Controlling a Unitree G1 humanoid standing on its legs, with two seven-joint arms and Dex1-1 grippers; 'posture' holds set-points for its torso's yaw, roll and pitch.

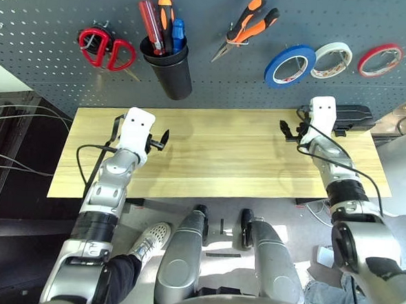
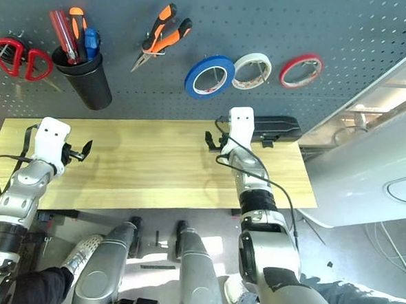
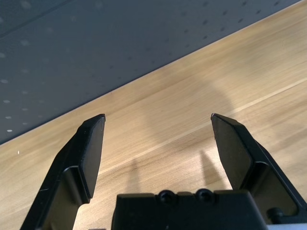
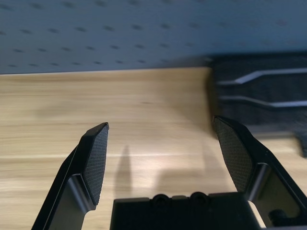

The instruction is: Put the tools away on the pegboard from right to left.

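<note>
All the tools hang on the pegboard [image 1: 53,5]. From the right come the blue tape ring [image 1: 290,65], the orange-and-black pliers [image 1: 246,25], the blue-handled screwdriver [image 1: 178,33] standing in the black cup [image 1: 168,67], and the red-handled scissors [image 1: 106,48] at the far left. My left gripper [image 1: 164,139] is low over the table's left part, open and empty, as its wrist view [image 3: 157,117] confirms. My right gripper [image 1: 286,128] is open and empty over the table's back right [image 4: 160,123].
The wooden table [image 1: 223,160] is bare between my arms. A black case [image 1: 353,118] lies at its back right corner, beside my right wrist. White [image 1: 331,60] and red [image 1: 379,59] tape rolls hang right of the blue ring. Red and orange screwdrivers [image 1: 156,24] share the cup.
</note>
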